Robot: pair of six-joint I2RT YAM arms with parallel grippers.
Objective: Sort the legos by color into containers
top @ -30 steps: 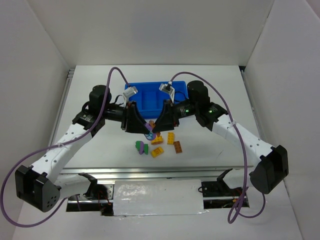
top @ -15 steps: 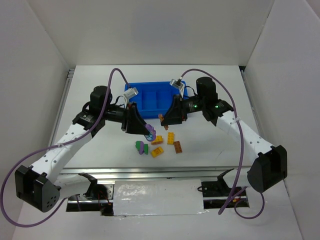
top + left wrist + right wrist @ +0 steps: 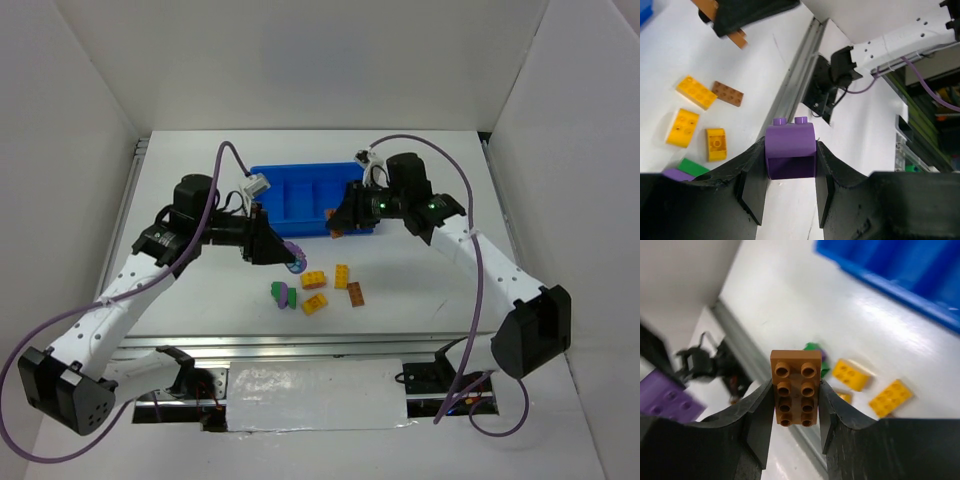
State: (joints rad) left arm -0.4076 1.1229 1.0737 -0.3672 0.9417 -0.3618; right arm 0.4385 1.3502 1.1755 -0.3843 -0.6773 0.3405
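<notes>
The blue tray [image 3: 300, 185] sits at the table's middle back. My left gripper [image 3: 291, 256] is shut on a purple lego [image 3: 297, 258], held above the table left of the pile; in the left wrist view the purple lego [image 3: 790, 150] sits between the fingers [image 3: 754, 187]. My right gripper [image 3: 337, 218] is shut on a brown lego [image 3: 335, 213] at the tray's front edge; in the right wrist view the brown lego [image 3: 796, 387] shows studs up.
On the table in front of the tray lie three yellow legos [image 3: 314, 280] [image 3: 341, 276] [image 3: 314, 304], a brown lego [image 3: 355, 294], a green lego [image 3: 276, 291] and a purple lego [image 3: 287, 296]. White walls stand on both sides.
My right gripper drew away from my left gripper with the brown lego and moved back to the tray's front edge. My left gripper drew slightly left with the purple lego.
</notes>
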